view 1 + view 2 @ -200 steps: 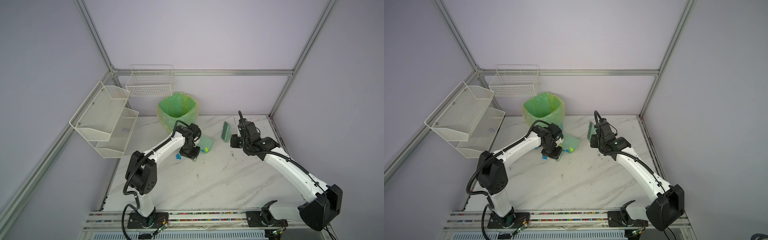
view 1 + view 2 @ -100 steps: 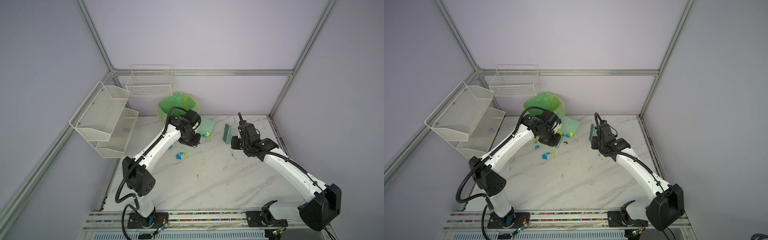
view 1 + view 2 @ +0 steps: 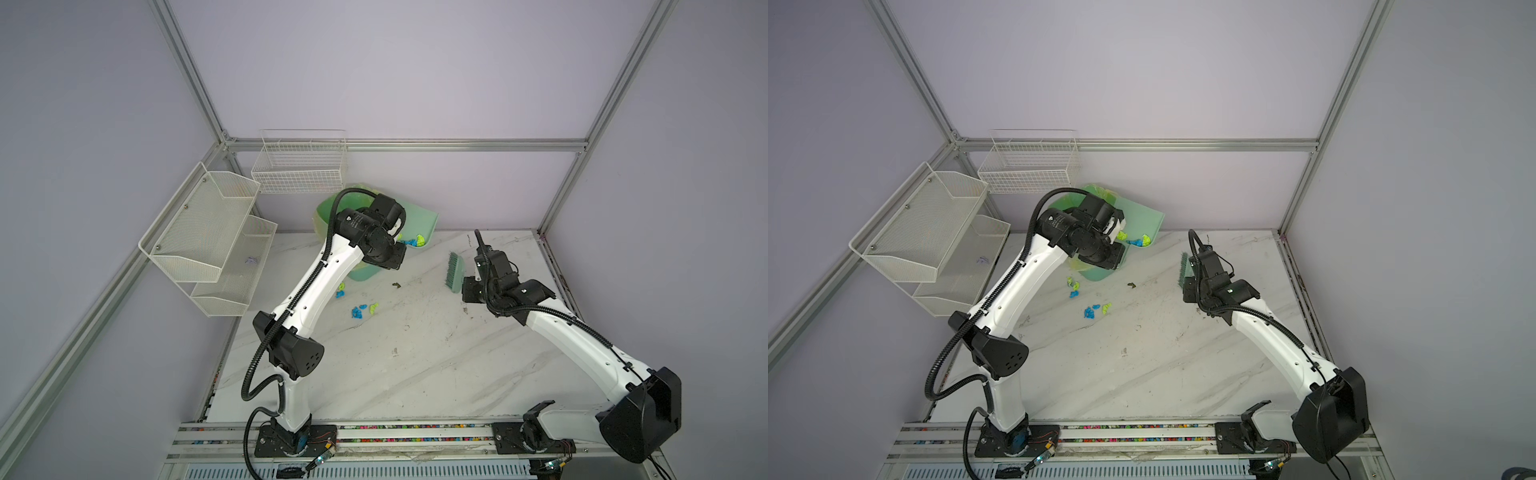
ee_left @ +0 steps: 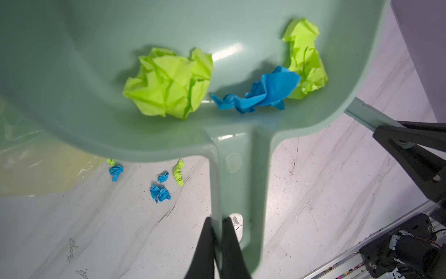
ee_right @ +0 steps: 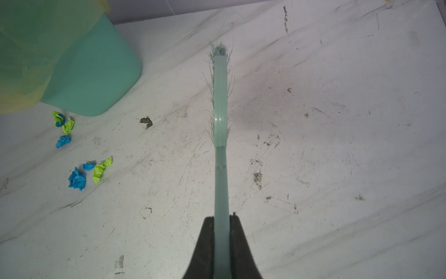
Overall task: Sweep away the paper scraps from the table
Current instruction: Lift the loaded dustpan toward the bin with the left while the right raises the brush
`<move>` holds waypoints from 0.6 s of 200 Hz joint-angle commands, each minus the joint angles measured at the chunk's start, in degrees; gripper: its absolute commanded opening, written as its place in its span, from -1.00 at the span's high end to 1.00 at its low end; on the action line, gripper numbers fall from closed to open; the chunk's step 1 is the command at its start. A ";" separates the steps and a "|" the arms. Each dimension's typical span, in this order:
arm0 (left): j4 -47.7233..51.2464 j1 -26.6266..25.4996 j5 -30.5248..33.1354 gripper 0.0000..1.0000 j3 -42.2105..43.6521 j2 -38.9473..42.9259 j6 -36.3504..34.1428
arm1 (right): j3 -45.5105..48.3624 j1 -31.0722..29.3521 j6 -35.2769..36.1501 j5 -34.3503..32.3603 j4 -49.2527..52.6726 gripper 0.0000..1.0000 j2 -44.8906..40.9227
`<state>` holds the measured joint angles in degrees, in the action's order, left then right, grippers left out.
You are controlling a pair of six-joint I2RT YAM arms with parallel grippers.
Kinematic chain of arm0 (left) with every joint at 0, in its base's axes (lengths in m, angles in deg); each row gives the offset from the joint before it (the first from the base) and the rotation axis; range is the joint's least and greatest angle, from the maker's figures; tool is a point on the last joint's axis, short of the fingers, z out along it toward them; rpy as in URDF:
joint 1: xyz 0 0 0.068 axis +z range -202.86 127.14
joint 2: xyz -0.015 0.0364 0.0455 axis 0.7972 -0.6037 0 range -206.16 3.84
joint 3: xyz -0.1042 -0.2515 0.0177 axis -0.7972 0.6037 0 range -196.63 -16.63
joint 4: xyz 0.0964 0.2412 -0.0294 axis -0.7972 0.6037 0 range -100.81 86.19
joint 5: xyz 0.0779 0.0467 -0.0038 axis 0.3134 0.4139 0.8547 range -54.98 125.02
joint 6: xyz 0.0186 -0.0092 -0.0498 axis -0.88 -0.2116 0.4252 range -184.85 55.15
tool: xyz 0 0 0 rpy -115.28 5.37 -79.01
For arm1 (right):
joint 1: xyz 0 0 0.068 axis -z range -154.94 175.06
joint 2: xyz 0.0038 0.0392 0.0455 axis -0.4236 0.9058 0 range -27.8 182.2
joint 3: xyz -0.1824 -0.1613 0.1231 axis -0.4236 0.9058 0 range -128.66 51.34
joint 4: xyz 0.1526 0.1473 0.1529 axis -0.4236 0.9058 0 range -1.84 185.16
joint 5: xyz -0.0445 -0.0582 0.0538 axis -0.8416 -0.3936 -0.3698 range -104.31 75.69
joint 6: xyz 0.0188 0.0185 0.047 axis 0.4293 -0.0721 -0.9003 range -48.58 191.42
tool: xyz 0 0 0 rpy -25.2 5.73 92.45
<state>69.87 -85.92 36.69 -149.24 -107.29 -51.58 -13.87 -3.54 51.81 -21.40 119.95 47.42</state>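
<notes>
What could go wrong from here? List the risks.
The left gripper pinches only the dustpan handle's edge; the raised pan could twist and spill its three paper scraps short of the bin. Other scraps lie on the table beside the bin, far from the brush in the right gripper; they may be missed.

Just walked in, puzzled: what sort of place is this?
Probably a robot test booth: a left arm and right arm mounted at a marble-patterned table, inside an aluminium frame, with wire shelves.
</notes>
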 commanded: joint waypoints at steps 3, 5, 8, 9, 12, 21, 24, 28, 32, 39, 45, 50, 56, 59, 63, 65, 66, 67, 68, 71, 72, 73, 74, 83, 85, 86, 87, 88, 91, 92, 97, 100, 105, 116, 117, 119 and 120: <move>0.46 1.16 2.26 1.00 -6.95 0.68 -2.50 | 0.44 0.17 0.59 0.73 -2.34 1.00 0.00; 0.40 1.33 2.52 1.00 -7.13 0.73 -2.45 | 0.44 0.20 0.53 0.73 -2.41 1.00 0.08; 0.31 1.48 2.99 1.00 -7.35 0.78 -2.32 | 0.48 0.21 0.54 0.80 -2.47 1.00 0.16; 0.24 1.58 3.08 1.00 -7.37 0.89 -2.26 | 0.46 0.17 0.59 0.87 -2.45 1.00 0.18; -0.07 1.86 3.49 1.00 -7.47 1.13 -2.21 | 0.49 0.21 0.62 0.95 -2.51 1.00 0.26; -1.11 2.69 4.20 1.00 -7.24 1.94 -2.36 | 0.27 0.16 0.57 1.21 -2.44 1.00 0.59; -1.51 2.98 4.29 1.00 -7.18 2.17 -2.30 | 0.19 0.16 0.49 1.28 -2.44 1.00 0.62; -1.87 3.44 4.26 1.00 -7.08 2.50 -2.22 | 0.22 0.21 0.49 1.48 -2.44 1.00 0.75; -2.33 3.86 4.30 1.00 -7.13 2.74 -2.00 | 0.11 0.21 0.51 1.70 -2.44 1.00 0.80; -3.11 4.60 4.03 1.00 -7.13 3.23 -1.86 | 0.12 0.19 0.58 2.16 -2.46 1.00 0.89; -3.69 5.27 3.72 1.00 -7.25 3.45 -1.90 | 0.06 0.18 0.54 2.36 -2.35 1.00 0.98; -3.99 5.73 3.53 1.00 -7.51 3.58 -1.85 | 0.06 0.19 0.51 2.45 -2.26 1.00 1.02; -4.28 6.25 3.51 1.00 -7.90 3.71 -1.93 | 0.07 0.21 0.50 2.43 -2.10 1.00 0.98; -4.37 6.56 3.51 1.00 -8.14 3.65 -2.03 | 0.11 0.21 0.47 2.32 -2.04 1.00 0.91; -4.44 6.85 3.58 1.00 -8.55 3.56 -2.17 | 0.17 0.21 0.47 2.22 -2.00 1.00 0.91; -4.47 7.04 3.64 1.00 -8.74 3.55 -2.28 | 0.17 0.17 0.46 2.18 -2.00 1.00 0.90; -4.43 7.22 3.66 1.00 -8.77 3.55 -2.37 | 0.17 0.15 0.50 2.13 -2.00 1.00 0.94; -4.50 7.35 3.72 1.00 -8.78 3.51 -2.38 | 0.17 0.18 0.48 2.11 -2.00 1.00 0.87; -4.54 7.42 3.84 1.00 -8.88 3.53 -2.38 | 0.22 0.19 0.47 2.10 -2.00 1.00 0.84; -4.68 7.72 4.19 1.00 -8.94 3.52 -2.49 | 0.29 0.19 0.50 2.02 -2.00 1.00 0.81; -4.76 7.82 4.34 1.00 -8.96 3.54 -2.48 | 0.27 0.20 0.48 2.01 -2.04 1.00 0.81; -4.80 7.87 4.50 1.00 -8.92 3.54 -2.52 | 0.31 0.21 0.47 2.00 -2.02 1.00 0.81; -4.86 7.94 4.66 1.00 -8.90 3.55 -2.54 | 0.37 0.21 0.46 2.00 -2.01 1.00 0.81; -5.42 9.32 5.98 1.00 -8.52 3.74 -2.89 | 0.60 0.21 0.54 1.92 -2.14 1.00 0.72; -5.51 9.61 6.15 1.00 -8.47 3.78 -2.99 | 0.72 0.17 0.61 1.89 -2.21 1.00 0.72; -5.57 9.78 6.19 1.00 -8.46 3.75 -3.04 | 0.71 0.14 0.62 1.81 -2.23 1.00 0.72; -5.60 9.86 6.30 1.00 -8.50 3.70 -3.10 | 0.79 0.13 0.58 1.77 -2.25 1.00 0.72; -5.61 10.03 6.36 1.00 -8.56 3.67 -3.14 | 0.83 0.17 0.56 1.79 -2.30 1.00 0.76; -5.69 10.49 6.52 1.00 -8.60 3.68 -3.24 | 0.96 0.21 0.55 1.62 -2.41 1.00 0.72; -5.70 10.66 6.55 1.00 -8.66 3.70 -3.25 | 1.00 0.16 0.55 1.59 -2.47 1.00 0.72; -5.92 11.53 6.59 1.00 -8.73 3.56 -3.34 | 1.25 0.21 0.57 1.59 -2.60 1.00 0.72; -6.01 11.84 6.46 1.00 -8.76 3.55 -3.42 | 1.34 0.17 0.55 1.56 -2.65 1.00 0.78; -6.21 12.66 6.34 1.00 -8.88 3.53 -3.47 | 1.48 0.18 0.54 1.59 -2.68 1.00 0.95; -6.74 14.02 6.85 1.00 -8.90 3.42 -3.77 | 1.50 0.18 0.37 1.72 -2.61 1.00 1.20; -6.80 14.09 6.89 1.00 -8.94 3.44 -3.78 | 1.54 0.20 0.41 1.77 -2.61 1.00 1.26; -6.89 14.28 7.11 1.00 -8.94 3.42 -3.87 | 1.50 0.21 0.40 1.74 -2.61 1.00 1.25; -6.92 14.35 7.11 1.00 -8.92 3.40 -3.92 | 1.54 0.17 0.39 1.82 -2.61 1.00 1.29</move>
<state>66.20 -74.23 41.74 -153.42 -106.29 -53.72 -13.09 -3.54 51.81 -19.37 118.62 48.41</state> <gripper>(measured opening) 0.049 0.108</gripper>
